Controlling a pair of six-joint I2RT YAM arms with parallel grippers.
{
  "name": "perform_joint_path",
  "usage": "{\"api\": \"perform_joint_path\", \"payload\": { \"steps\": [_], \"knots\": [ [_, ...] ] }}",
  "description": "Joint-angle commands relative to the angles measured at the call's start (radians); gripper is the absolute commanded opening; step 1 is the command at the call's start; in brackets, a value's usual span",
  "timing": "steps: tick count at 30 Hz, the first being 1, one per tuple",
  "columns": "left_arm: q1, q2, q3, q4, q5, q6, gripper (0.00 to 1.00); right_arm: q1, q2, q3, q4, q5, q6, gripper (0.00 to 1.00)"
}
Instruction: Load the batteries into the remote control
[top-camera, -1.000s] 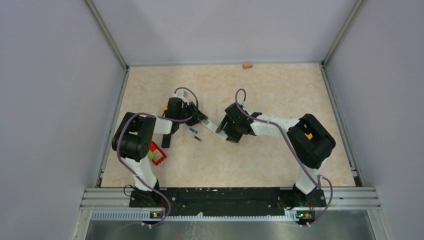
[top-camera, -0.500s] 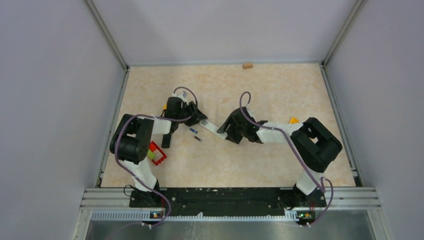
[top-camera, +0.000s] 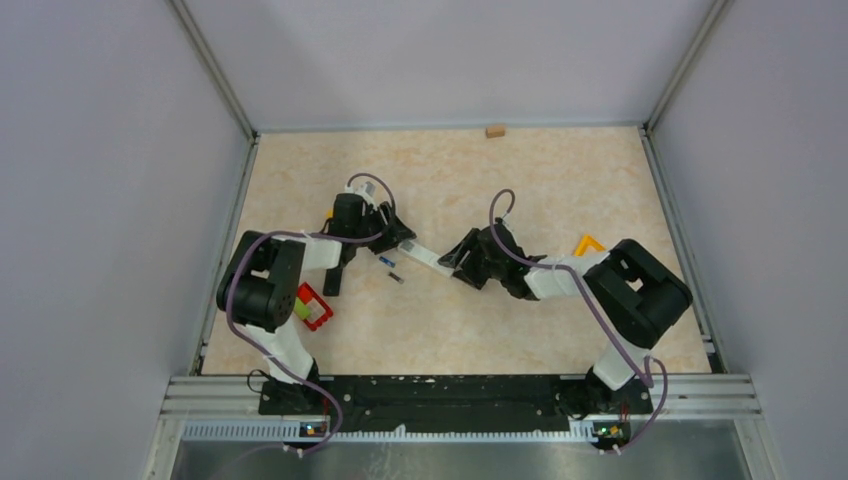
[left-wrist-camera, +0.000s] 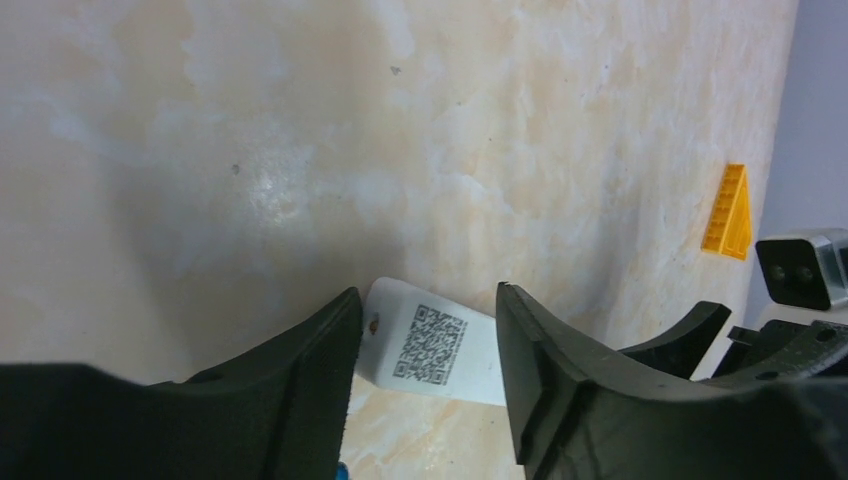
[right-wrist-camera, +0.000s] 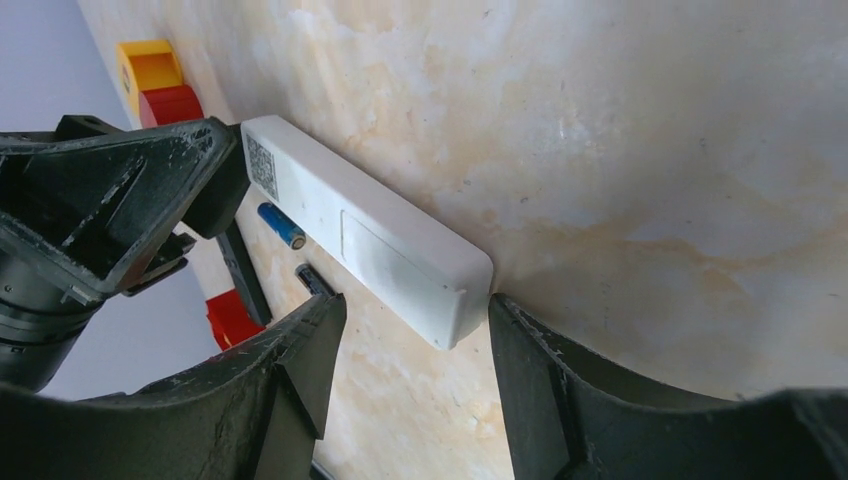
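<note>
1. Remote control (top-camera: 425, 254): white, slim, lying flat on the marbled table (top-camera: 520, 180) between the two arms. QR label at the end toward the left arm. A rectangular seam shows on its upper face
2. Left gripper (left-wrist-camera: 427, 298): fingers flank the QR-label end of the remote closely on both sides. Cannot tell whether they clamp it or sit loose
3. Right gripper (right-wrist-camera: 415, 305): jaws parted around the opposite end of the remote, not clamping. A clear gap shows at one finger, and the other finger sits at the remote's corner
4. Blue battery (right-wrist-camera: 281, 225): on the table just beside the remote's long edge, not in the remote
5. Dark battery (right-wrist-camera: 315, 280): on the table near the blue one, slightly farther from the remote
6. Black bar (top-camera: 333, 277): on the table by the left arm
7. Orange triangular piece (top-camera: 588, 243): beside the right arm
</note>
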Motion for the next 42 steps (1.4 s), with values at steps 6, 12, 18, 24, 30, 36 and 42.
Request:
{"api": "perform_joint_path", "payload": {
  "steps": [6,12,18,24,30,36,42],
  "knots": [
    [-0.020,-0.009,-0.040,-0.359,-0.092,0.069,0.73,-0.027,-0.011,-0.074,-0.165,0.112,-0.099,0.52],
    [-0.020,-0.013,-0.048,-0.356,-0.083,0.080,0.66,-0.027,0.005,-0.083,-0.141,0.098,-0.126,0.37],
    [-0.020,0.004,-0.051,-0.338,-0.042,0.088,0.51,-0.027,0.048,-0.075,-0.123,0.106,-0.141,0.26],
    [-0.020,0.044,-0.053,-0.324,0.021,0.092,0.40,-0.027,0.124,-0.046,-0.117,0.102,-0.156,0.18],
    [-0.022,0.074,-0.103,-0.266,0.076,0.059,0.31,-0.014,0.182,0.011,-0.144,0.096,-0.177,0.13],
    [-0.027,0.099,-0.128,-0.232,0.104,0.038,0.25,0.015,0.223,0.053,-0.168,0.098,-0.194,0.12],
    [-0.072,0.119,-0.133,-0.219,0.098,0.017,0.19,0.038,0.282,0.156,-0.286,0.124,-0.208,0.10]
  ]
}}
